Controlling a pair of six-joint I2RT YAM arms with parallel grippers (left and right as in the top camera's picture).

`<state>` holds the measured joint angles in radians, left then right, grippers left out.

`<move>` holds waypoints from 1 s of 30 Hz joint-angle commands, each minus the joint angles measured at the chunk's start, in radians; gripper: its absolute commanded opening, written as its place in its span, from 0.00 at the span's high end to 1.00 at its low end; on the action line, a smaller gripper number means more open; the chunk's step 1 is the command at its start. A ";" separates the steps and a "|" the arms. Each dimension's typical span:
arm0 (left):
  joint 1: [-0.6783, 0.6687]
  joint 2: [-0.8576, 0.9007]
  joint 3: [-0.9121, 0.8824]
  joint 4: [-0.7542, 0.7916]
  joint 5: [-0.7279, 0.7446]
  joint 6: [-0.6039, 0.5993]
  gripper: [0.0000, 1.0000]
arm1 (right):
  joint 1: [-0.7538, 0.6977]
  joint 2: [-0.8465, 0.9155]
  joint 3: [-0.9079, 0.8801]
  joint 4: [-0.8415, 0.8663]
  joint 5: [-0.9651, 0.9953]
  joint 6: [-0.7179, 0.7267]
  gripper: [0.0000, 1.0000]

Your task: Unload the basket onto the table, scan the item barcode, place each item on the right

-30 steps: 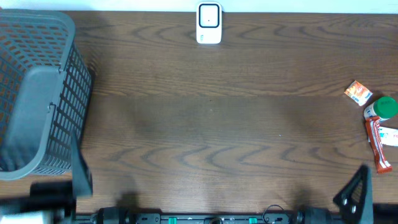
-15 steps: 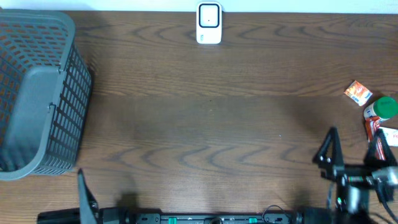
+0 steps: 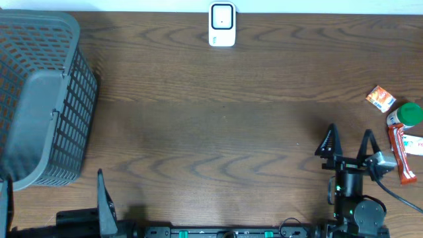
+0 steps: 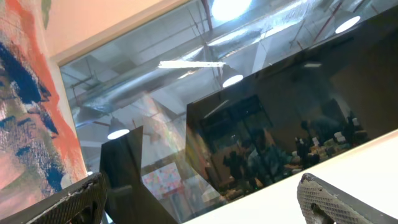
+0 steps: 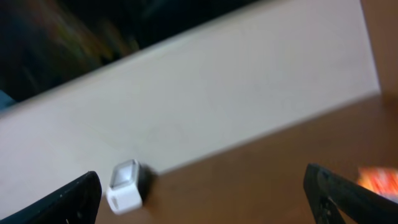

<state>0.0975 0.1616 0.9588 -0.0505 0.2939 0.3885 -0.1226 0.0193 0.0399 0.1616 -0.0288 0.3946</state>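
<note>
Right gripper [image 3: 347, 147] jaws apart, left gripper [image 4: 202, 202] likewise

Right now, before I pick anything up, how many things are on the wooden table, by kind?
Grey plastic mesh basket: 1
White barcode scanner: 1
Small orange packet: 1
Green-capped white bottle: 1
Long red wrapped bar: 1
White item cut off by the right edge, kind unclear: 1
Total: 6

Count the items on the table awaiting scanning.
3, all at the far right: an orange packet farthest back, a green-capped container next, a red wrapper nearest the robot. A white piece at the frame edge may be a fourth.
</note>
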 commanded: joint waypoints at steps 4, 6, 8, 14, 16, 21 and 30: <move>0.005 -0.011 -0.004 0.009 0.016 -0.013 0.02 | 0.013 -0.004 -0.035 -0.145 0.031 0.087 0.01; 0.005 -0.011 -0.004 0.008 0.016 -0.013 0.02 | 0.013 -0.004 -0.035 -0.205 0.031 0.114 0.01; 0.005 -0.011 -0.004 0.008 0.016 -0.013 0.02 | 0.012 -0.001 -0.035 -0.240 0.029 0.126 0.01; 0.005 -0.011 -0.004 0.008 0.016 -0.013 0.02 | 0.012 0.002 -0.035 -0.237 0.024 0.128 0.01; 0.005 -0.011 -0.004 0.007 0.016 -0.013 0.02 | 0.012 0.003 -0.035 -0.237 0.024 0.128 0.01; 0.005 -0.011 -0.004 0.008 0.016 -0.013 0.02 | 0.012 0.003 -0.035 -0.237 0.024 0.129 0.01; 0.005 -0.020 -0.004 0.008 0.016 -0.013 0.02 | 0.019 -0.014 -0.035 -0.236 0.024 0.128 0.01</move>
<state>0.0975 0.1612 0.9565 -0.0479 0.2943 0.3885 -0.1200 0.0154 0.0067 -0.0708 -0.0105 0.5133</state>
